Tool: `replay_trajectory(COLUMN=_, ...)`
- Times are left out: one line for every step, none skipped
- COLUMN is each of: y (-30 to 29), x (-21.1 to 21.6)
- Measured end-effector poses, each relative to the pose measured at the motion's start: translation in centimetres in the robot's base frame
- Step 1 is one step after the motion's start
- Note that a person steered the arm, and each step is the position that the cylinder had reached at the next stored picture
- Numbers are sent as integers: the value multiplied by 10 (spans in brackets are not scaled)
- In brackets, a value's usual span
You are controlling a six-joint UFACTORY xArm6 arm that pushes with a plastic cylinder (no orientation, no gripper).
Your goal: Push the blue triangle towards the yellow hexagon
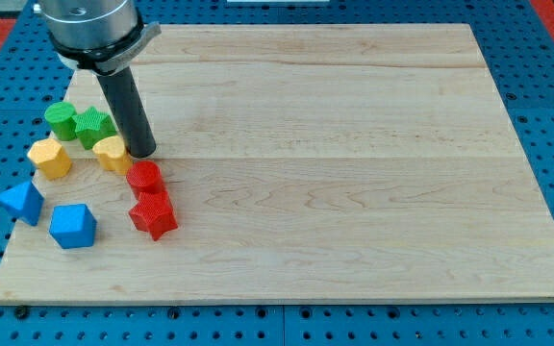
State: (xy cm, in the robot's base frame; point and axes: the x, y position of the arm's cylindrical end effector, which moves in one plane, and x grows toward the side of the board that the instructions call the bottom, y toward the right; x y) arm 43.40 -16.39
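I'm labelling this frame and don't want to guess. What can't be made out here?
- my tip: whether it touches the yellow block beside it; the rod covers that block's right edge.
- Which yellow block is the hexagon: the other looks similarly rounded.
- The arm above the rod: cut off by the view's top.

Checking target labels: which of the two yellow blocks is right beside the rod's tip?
The yellow block at the view's right, touching or nearly touching my tip. The other yellow block sits farther toward the view's left.
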Motion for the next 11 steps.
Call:
replay_trajectory(y=66, x=-56)
replay_trajectory(y=35, x=-159)
replay_trajectory(y=-61, x=-215)
replay_trajectory(y=-141, x=-198)
replay_trajectory(y=-141, x=-191)
replay_trajectory(y=-140, x=-187)
replay_trajectory(y=-140, x=-187)
replay_trajectory(y=-141, x=-180)
replay_trajectory(y=-141, x=-127)
replay_trajectory(y=-140, x=-56)
replay_trajectory(y=-140, x=-7)
